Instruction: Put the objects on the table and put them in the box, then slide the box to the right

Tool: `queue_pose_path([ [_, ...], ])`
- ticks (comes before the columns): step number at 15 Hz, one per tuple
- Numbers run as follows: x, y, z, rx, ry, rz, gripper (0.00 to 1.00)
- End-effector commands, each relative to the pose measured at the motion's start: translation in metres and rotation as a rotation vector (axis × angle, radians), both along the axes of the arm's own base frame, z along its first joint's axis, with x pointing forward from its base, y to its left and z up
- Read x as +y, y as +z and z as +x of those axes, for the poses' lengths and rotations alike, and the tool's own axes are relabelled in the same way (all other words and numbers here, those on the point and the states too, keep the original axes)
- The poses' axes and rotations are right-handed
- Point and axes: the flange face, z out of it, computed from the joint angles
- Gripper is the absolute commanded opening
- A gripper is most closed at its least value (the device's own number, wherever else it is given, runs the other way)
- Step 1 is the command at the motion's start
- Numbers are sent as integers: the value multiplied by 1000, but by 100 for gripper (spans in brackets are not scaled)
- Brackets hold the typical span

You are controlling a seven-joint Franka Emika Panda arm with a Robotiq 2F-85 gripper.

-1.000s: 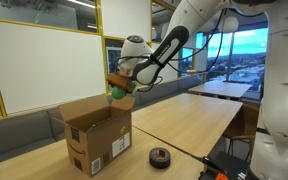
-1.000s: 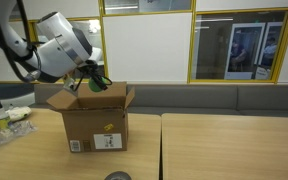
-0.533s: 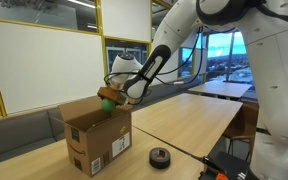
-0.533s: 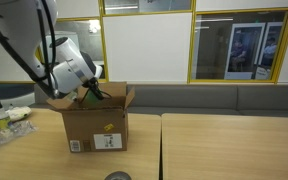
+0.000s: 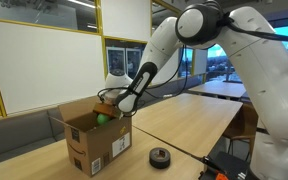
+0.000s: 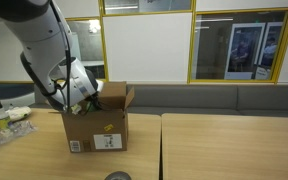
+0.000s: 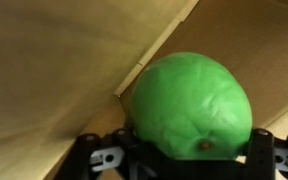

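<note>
1. We see the arm (image 5: pixel 169 45) has dropped over the last second. The gripper (image 5: pixel 106 106), which was carrying the green ball (image 5: pixel 102 116) above the flaps of the box (image 5: pixel 99 140), is now down in the box's open top.
2. In an exterior view the gripper (image 6: pixel 84 97) is half hidden behind the box's near wall, so it has sunk below the rim on that side.
3. The wrist view shows the green ball (image 7: pixel 192 105) large in the picture, with cardboard walls behind it. That confirms the ball is inside the box.
4. The ball sits between the two fingers (image 7: pixel 96 158). We cannot tell whether they are pinching it or have just let go, because the view is too close and too blurred to show any gap at the sides.
5. We judge that the first object is delivered, or about to be. What remains for it is a clear release and a straight lift out without catching a flap.
6. The black tape roll (image 5: pixel 160 156) lies flat on the table (image 5: pixel 189 120), near the box but apart from it, and it has not moved across these pictures.
7. We judge the tape roll is the next thing to fetch. Sliding the box to the right comes only after that.
</note>
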Motion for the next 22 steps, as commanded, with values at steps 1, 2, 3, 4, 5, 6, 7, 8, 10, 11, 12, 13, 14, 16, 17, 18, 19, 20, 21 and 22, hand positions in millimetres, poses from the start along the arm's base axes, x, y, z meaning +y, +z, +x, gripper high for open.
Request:
queue_pose_path([
  [1, -2, -8, 20, 32, 22, -25, 100],
  [2, -2, -7, 21, 39, 26, -31, 100],
  [3, -4, -7, 23, 45, 26, -40, 100],
  [4, -5, -5, 24, 48, 27, -48, 100],
  [5, -8, -1, 24, 47, 23, -57, 100],
  [6, -11, 4, 23, 46, 19, -67, 100],
  [7, -16, 11, 23, 38, 12, -79, 100],
  [8, -20, 16, 23, 33, 5, -89, 100],
  [10, -32, 33, 21, 3, -12, -105, 100],
  [11, -40, 46, 18, -17, -24, -114, 100],
  [12, -46, 55, 18, -33, -32, -125, 100],
  [13, -55, 69, 16, -51, -45, -138, 100],
  [14, -64, 81, 15, -70, -56, -151, 100],
  [16, -83, 107, 9, -101, -91, -180, 100],
  [17, -93, 121, 4, -107, -118, -194, 100],
  [18, -101, 130, 2, -107, -145, -207, 100],
  [19, -112, 141, -5, -85, -185, -232, 100],
  [20, -121, 148, -10, -64, -222, -249, 100],
  [21, -131, 152, -17, -27, -277, -274, 100],
  [22, -137, 157, -24, -1, -312, -290, 100],
])
